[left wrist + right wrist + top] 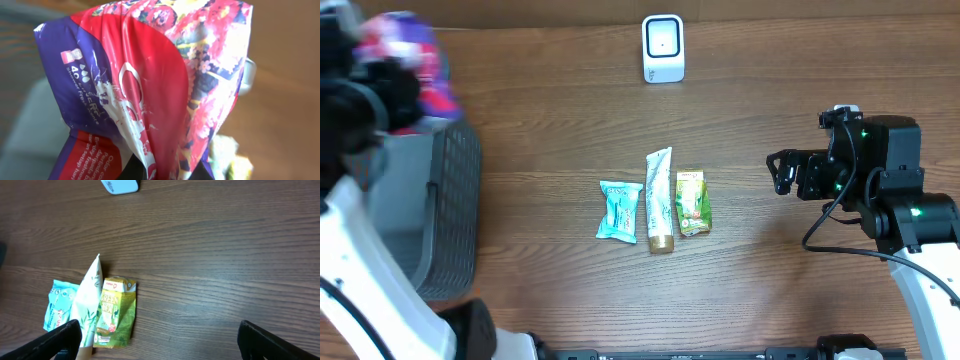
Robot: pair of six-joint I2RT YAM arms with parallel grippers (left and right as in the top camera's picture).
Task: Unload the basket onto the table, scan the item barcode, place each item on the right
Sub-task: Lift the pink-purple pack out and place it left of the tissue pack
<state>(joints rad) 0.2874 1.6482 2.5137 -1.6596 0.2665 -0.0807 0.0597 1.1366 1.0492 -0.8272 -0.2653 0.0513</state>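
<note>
Aloft in the shut left pincer [386, 96], the crinkled packet [150, 75] shows purple, red, floral print — right pincer [778, 174] gapes wide.

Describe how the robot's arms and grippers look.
Right arm: white lower link, black wrist housing with green lights, a black cable looping beside it. Right gripper: black, two fingers. Left arm: white link, black upper parts.

The bench [570, 120] is showing brown wood grain, fairly matt. The pouch [150, 85] is looking like glossy, crinkly plastic film and it's catching glare. The scanner [663, 48] far back is looking like smooth white plastic. The basket [455, 200] on the left is looking like grey perforated plastic, dull finish.
</note>
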